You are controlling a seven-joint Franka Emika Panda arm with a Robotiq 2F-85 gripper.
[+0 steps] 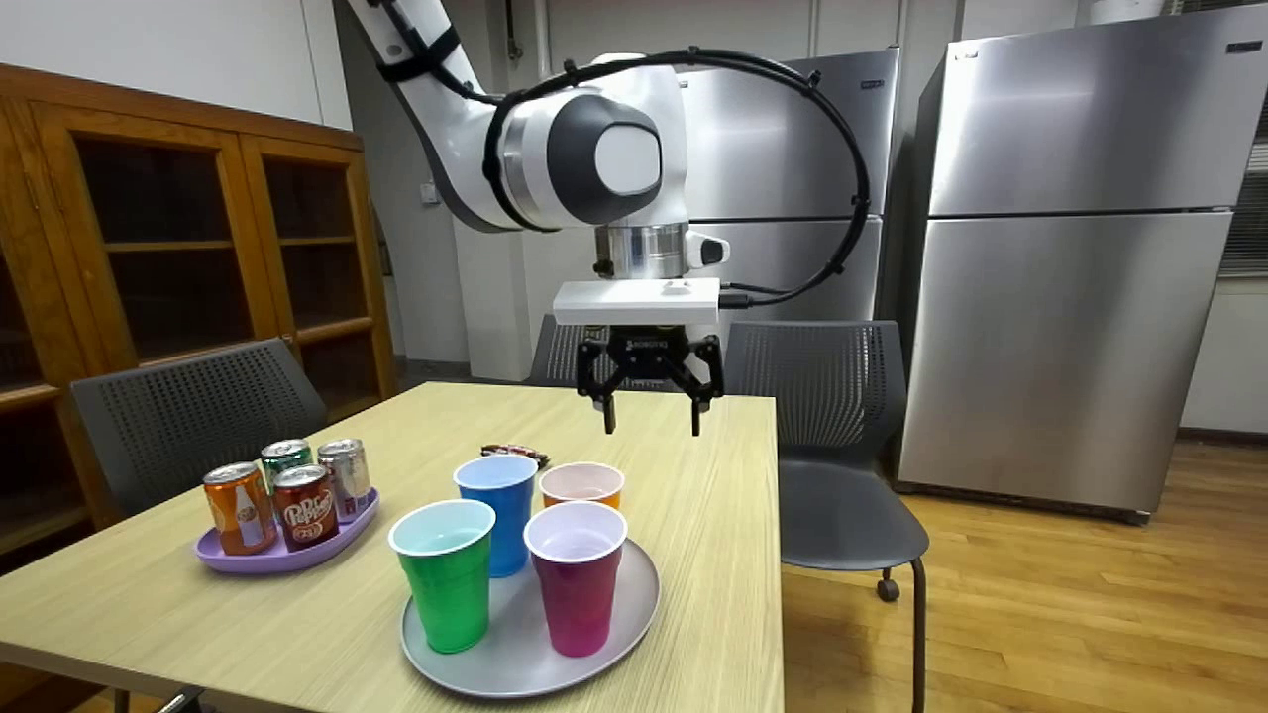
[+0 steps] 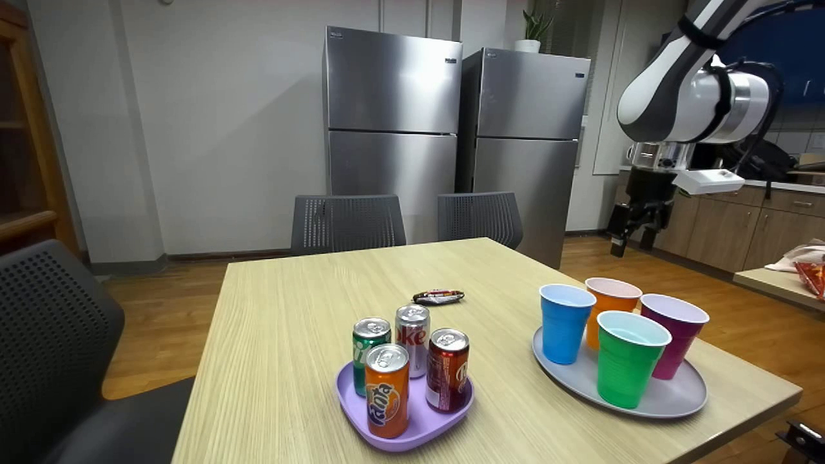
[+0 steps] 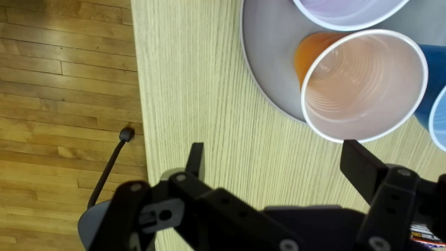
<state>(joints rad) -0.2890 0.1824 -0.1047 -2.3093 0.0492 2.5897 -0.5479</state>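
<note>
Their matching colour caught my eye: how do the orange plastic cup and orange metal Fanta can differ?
The orange plastic cup is open-topped; the orange metal Fanta can has a silver lid. The cup is on a round gray plate, the can on a rounded purple tray. Both stand upright.

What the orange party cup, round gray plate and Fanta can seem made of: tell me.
Orange party cup: likely thin, softly glossy plastic; ridged inside, with highlights.
Round gray plate: smooth, dull finish without sharp reflections; plastic or coated metal, I can't tell.
Fanta can: printed metal, probably aluminum; its bare silvery top gleams.
</note>
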